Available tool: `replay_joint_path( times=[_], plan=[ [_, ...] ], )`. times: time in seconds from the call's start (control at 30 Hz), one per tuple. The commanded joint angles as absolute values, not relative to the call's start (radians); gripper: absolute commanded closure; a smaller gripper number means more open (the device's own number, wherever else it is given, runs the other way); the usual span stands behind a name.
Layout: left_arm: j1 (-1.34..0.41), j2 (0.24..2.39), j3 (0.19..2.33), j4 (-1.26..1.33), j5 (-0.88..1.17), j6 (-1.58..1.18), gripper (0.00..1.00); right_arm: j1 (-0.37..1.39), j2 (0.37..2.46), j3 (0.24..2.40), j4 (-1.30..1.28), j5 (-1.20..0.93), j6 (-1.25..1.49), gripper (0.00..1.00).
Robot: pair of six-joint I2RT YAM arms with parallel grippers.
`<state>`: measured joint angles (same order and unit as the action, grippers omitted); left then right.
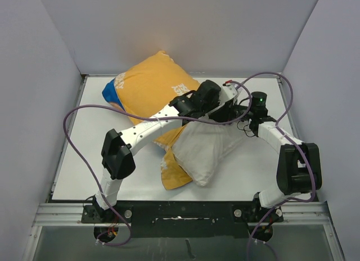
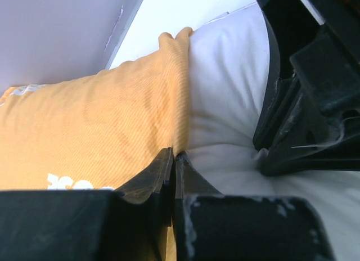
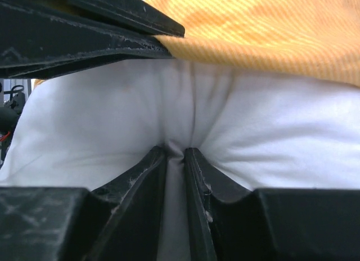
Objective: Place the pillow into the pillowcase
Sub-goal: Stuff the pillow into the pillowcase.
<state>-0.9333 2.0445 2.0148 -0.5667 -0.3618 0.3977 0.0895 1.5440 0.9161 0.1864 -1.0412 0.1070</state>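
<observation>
Yellow pillowcase [image 1: 149,86] is being pinched by left gripper [image 2: 173,155], pillow [image 1: 205,151] clamped by right gripper [image 3: 175,152]; about half left outside.

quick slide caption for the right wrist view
Seen from the wrist, the right jaws pinch a fold of the pillow beneath the pillowcase's mustard edge.

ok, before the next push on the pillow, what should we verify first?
1. Left fingers shut on pillowcase hem: ok.
2. Right fingers pinching a fold of pillow fabric: ok.
3. Pillow fully inside pillowcase: not ok, its near end lies outside.
4. Opening spread wide enough: cannot tell.
5. The two sets of fingers apart: ok, but close together.
</observation>
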Motion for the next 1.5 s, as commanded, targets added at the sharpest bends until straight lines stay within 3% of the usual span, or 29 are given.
replay_joint_path(
  times=[0.0, 0.1, 0.23, 0.43, 0.57, 0.7, 0.77, 0.8, 0.87, 0.9, 0.97, 1.1, 1.23, 1.37, 1.47],
  plan=[
    [-0.921, 1.986, 2.062, -0.479, -0.286, 0.347, 1.0, 0.082, 1.545, 0.883, 0.15, -1.145, 0.131, 0.77],
    [-0.919, 1.939, 2.056, -0.496, -0.177, 0.291, 1.0, 0.032, 1.499, 0.905, 0.162, -1.278, 0.127, 0.66],
    [-0.907, 1.865, 1.983, -0.462, -0.058, 0.204, 1.0, -0.087, 1.362, 0.931, 0.091, -1.405, 0.039, 0.38],
    [-0.841, 1.765, 1.838, -0.352, 0.094, 0.059, 1.0, -0.242, 1.271, 0.999, -0.209, -1.21, -0.159, 0.02],
    [-0.804, 1.73, 1.795, -0.287, 0.205, -0.03, 1.0, -0.22, 1.424, 1.027, -0.29, -1.133, -0.162, 0.01],
    [-0.795, 1.716, 1.784, -0.224, 0.313, -0.104, 1.0, -0.074, 1.517, 1.02, -0.261, -1.057, -0.133, 0.01],
    [-0.795, 1.717, 1.782, -0.18, 0.375, -0.173, 1.0, -0.021, 1.554, 1.018, -0.202, -1.072, -0.067, 0.13],
    [-0.795, 1.721, 1.782, -0.151, 0.41, -0.208, 1.0, -0.002, 1.566, 1.017, -0.155, -1.096, -0.019, 0.26],
    [-0.796, 1.736, 1.793, -0.092, 0.467, -0.283, 1.0, 0.029, 1.57, 1.025, -0.013, -1.171, 0.109, 0.66],
    [-0.797, 1.744, 1.809, -0.061, 0.49, -0.32, 1.0, 0.041, 1.56, 1.038, 0.063, -1.188, 0.183, 0.8],
    [-0.797, 1.769, 1.854, -0.007, 0.525, -0.392, 1.0, 0.043, 1.524, 1.095, 0.275, -1.197, 0.341, 0.93],
    [-0.807, 1.813, 1.996, 0.073, 0.563, -0.496, 1.0, 0.019, 1.488, 1.351, 0.432, -1.169, 0.497, 1.0],
    [-0.825, 1.791, 2.0, 0.184, 0.573, -0.535, 1.0, 0.046, 1.43, 1.458, 0.23, -1.102, 0.25, 1.0],
    [-0.824, 1.624, 1.659, 0.419, 0.576, -0.547, 1.0, 0.183, 1.352, 1.278, -0.135, -0.96, -0.317, 1.0],
    [-0.836, 1.506, 1.294, 0.571, 0.533, -0.532, 1.0, 0.264, 1.333, 1.061, -0.208, -0.949, -0.575, 1.0]
  ],
)
